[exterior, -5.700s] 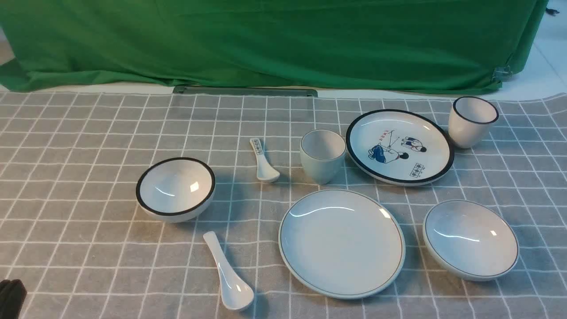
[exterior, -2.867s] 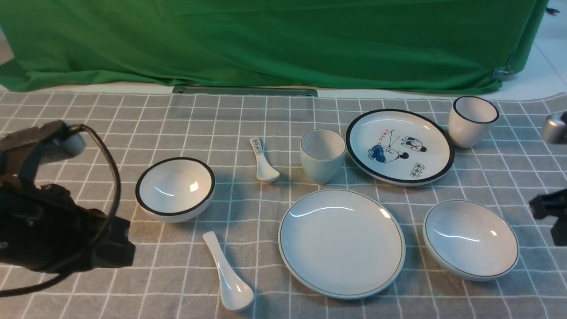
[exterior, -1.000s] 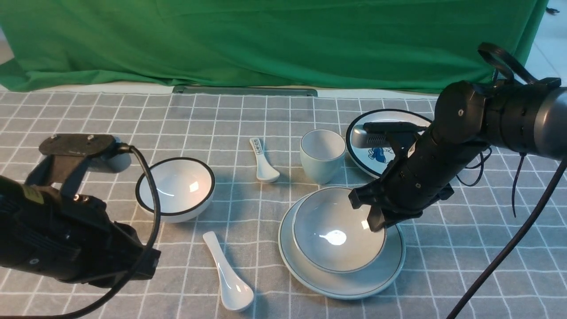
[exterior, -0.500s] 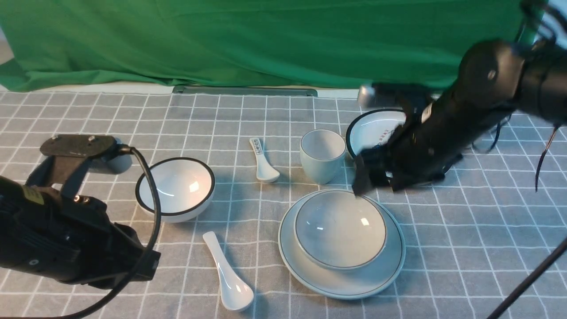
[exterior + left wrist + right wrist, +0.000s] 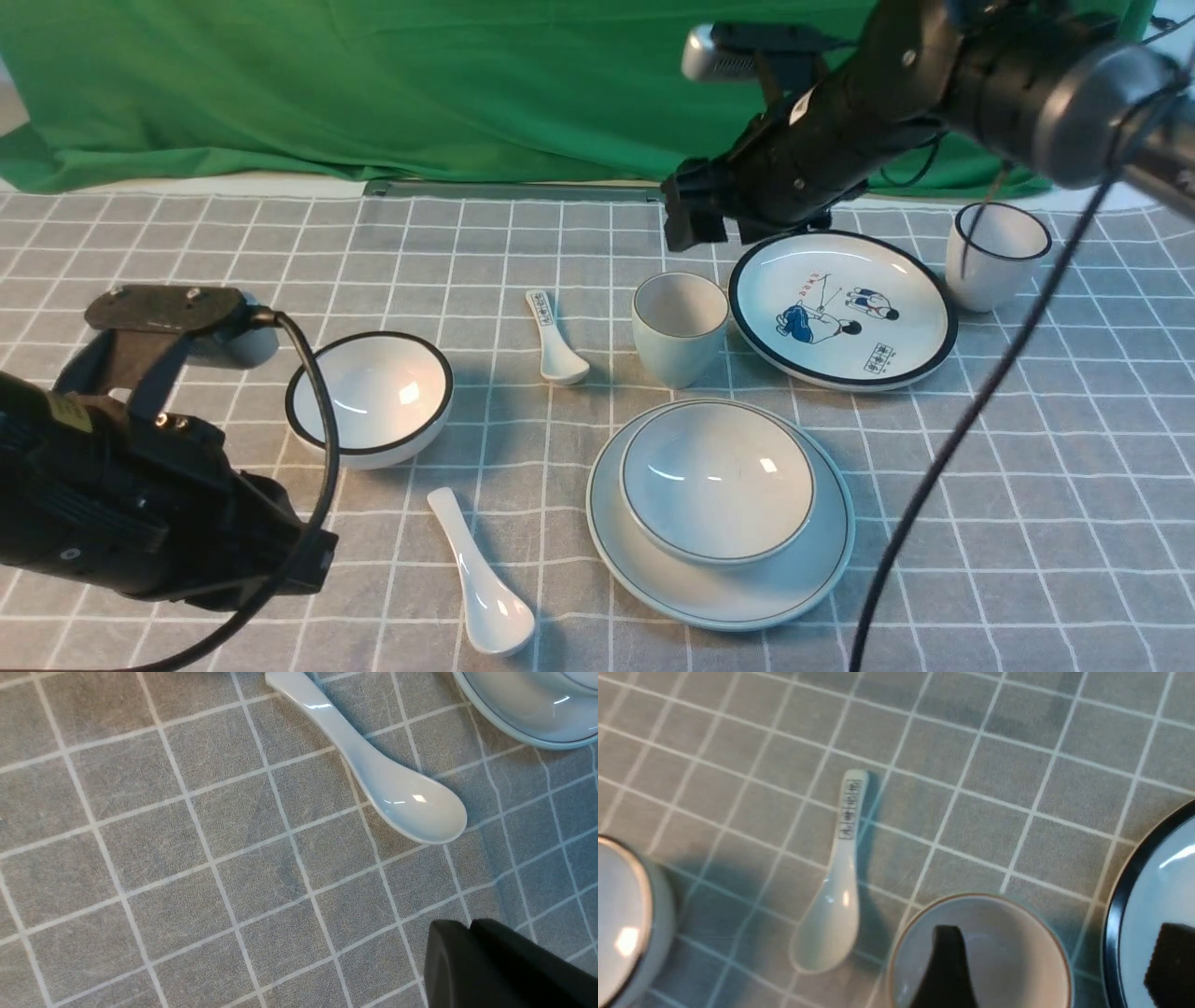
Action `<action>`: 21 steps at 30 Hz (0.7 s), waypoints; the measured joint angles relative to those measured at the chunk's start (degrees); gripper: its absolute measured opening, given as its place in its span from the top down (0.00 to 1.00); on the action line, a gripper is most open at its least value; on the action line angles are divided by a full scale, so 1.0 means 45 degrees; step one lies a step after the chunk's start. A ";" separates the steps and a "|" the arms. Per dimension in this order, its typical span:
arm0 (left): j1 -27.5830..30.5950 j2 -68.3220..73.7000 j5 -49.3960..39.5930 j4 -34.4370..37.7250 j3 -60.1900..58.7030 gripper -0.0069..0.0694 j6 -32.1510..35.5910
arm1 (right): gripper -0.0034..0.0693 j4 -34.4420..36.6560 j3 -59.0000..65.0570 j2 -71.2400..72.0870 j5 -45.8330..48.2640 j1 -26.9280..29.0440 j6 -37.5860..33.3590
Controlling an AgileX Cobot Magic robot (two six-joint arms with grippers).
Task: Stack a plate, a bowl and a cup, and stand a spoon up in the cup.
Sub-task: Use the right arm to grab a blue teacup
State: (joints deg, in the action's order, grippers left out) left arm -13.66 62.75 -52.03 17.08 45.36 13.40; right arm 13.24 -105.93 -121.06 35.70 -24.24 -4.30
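Your right fingers [image 5: 948,970] are released, spread wide with nothing between them, and they hang in the air well above the worktop. Straight beneath them stands the handleless pale bluish-white cup [image 5: 680,327], upright on the grey checked cloth [image 5: 187,243] and untouched. Seen from the wrist, one finger lines up over the cup's mouth. The other lines up over the black-rimmed plate with cartoon figures [image 5: 840,308] just beside the cup.

On the far side of the cup from that plate lies the small white spoon with printed marks on its handle [image 5: 836,896]. Farther the same way sits the deep white bowl with a thick black rim [image 5: 369,397]. A white cup with a black rim [image 5: 994,254] stands just past the cartoon plate.

Your left fingers [image 5: 467,961] are clenched together on nothing, well above the cloth. The large glossy white ceramic soup spoon [image 5: 373,779] lies flat lower than their tips without touching them. Its scoop end is nearer to them and its handle points away.

Beyond that spoon from the left fingers sits the large pale bluish-white plate with a thin dark rim line [image 5: 831,551]. The wide shallow pale bluish-white bowl [image 5: 717,481] rests upright on it. The stacked pair lies apart from both pairs of fingers, with the pale cup between it and the right ones.
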 joint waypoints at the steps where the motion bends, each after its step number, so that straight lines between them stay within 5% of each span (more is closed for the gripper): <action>1: 0.0000 0.0000 -0.0016 0.0000 0.0000 0.89 0.0000 | 0.18 -0.0232 -0.0076 -0.0350 0.0110 0.0027 0.0094; 8: 0.0000 0.0000 -0.0016 -0.0145 0.0000 0.89 0.0000 | 0.18 -0.0476 -0.0143 -0.0881 0.0322 0.0027 0.0235; 12: 0.0000 0.0000 -0.0016 -0.0188 0.0000 0.89 0.0000 | 0.27 -0.0490 -0.0148 -0.1076 0.0333 0.0027 0.0444; 15: 0.0000 0.0000 -0.0016 -0.0188 0.0000 0.89 0.0000 | 0.41 -0.0502 -0.0148 -0.1216 0.0490 0.0027 0.0505; 19: 0.0000 0.0000 -0.0016 -0.0188 0.0000 0.89 0.0000 | 0.79 -0.0539 -0.0285 -0.1254 0.1074 0.0027 0.0487; 21: 0.0000 0.0000 -0.0025 -0.0188 0.0000 0.89 0.0003 | 0.83 -0.0568 -0.0578 -0.1253 0.1676 0.0027 0.0359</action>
State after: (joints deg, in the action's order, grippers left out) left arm -13.66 62.75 -52.14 16.23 45.36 13.41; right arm 10.68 -108.53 -126.70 43.25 -24.12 -2.68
